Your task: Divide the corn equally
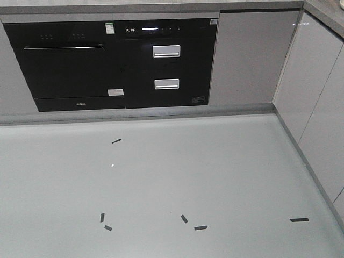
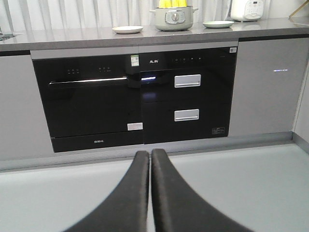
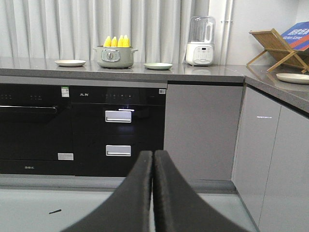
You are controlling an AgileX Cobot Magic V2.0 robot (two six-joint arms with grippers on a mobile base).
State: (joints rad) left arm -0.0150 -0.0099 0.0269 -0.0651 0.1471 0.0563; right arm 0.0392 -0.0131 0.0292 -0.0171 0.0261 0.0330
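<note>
Several yellow corn (image 3: pixel 117 41) cobs stand upright in a grey-green pot (image 3: pixel 114 57) on the far counter; in the left wrist view only the corn (image 2: pixel 173 3) bottoms show above the pot (image 2: pixel 174 19). A cream plate (image 3: pixel 70 63) lies left of the pot and a pale green plate (image 3: pixel 158 66) right of it. My left gripper (image 2: pixel 150 153) is shut and holds nothing, at about counter height and far from the counter. My right gripper (image 3: pixel 153 154) is likewise shut on nothing. The front view shows neither gripper.
Black built-in appliances (image 1: pixel 113 64) with silver drawer handles fill the cabinet front below the counter. Grey cabinets (image 1: pixel 317 97) run along the right side. A blender (image 3: pixel 200 41), a wooden rack (image 3: pixel 277 46) and another plate (image 3: pixel 293 78) stand on the counter. Black tape marks (image 1: pixel 184 219) dot the floor.
</note>
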